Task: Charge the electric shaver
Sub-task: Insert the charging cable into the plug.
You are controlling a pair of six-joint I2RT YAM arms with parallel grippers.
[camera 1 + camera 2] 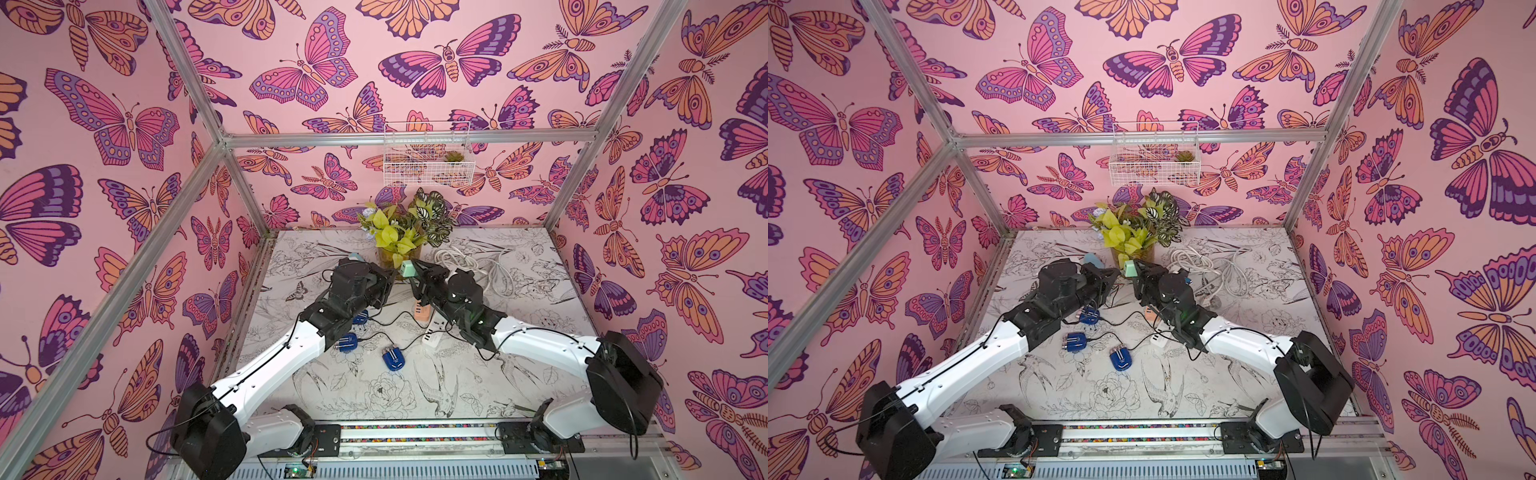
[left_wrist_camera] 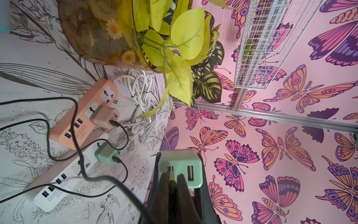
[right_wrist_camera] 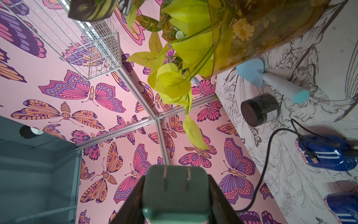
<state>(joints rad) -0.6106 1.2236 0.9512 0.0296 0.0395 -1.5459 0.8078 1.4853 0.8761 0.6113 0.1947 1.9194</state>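
Between your two wrists, lifted clear of the table, the work is a plug-and-port match. Your left gripper (image 2: 172, 179) is pressed tight on a USB plug (image 2: 171, 174), whose tip sits at the mouth of one port in the mint-green charging adapter (image 2: 180, 162). How deep it sits I cannot tell. Your right gripper (image 3: 176, 181) pinches that adapter across its sides, jaws parted only to its width. The plug's long axis runs straight out along the left fingers into the port face, so I judge the coming push goes along that line while the right arm braces. The second port beside it is bare.

The plug's black cable (image 2: 93, 180) drops toward the table. Three blue electric shavers (image 1: 392, 359) lie there under and behind the arms, nearer the base, but I cannot trace which one this lead feeds. Farther out, an orange power strip (image 2: 77, 118) and a white power strip (image 2: 64, 178) lie side by side, each carrying an adapter. The floral-print tabletop (image 1: 374, 395) is busy. A vase of leaves (image 1: 399, 249) stands just behind the held adapter, with a coiled white cord (image 1: 469, 262) beside it. Butterfly walls close in on three sides.
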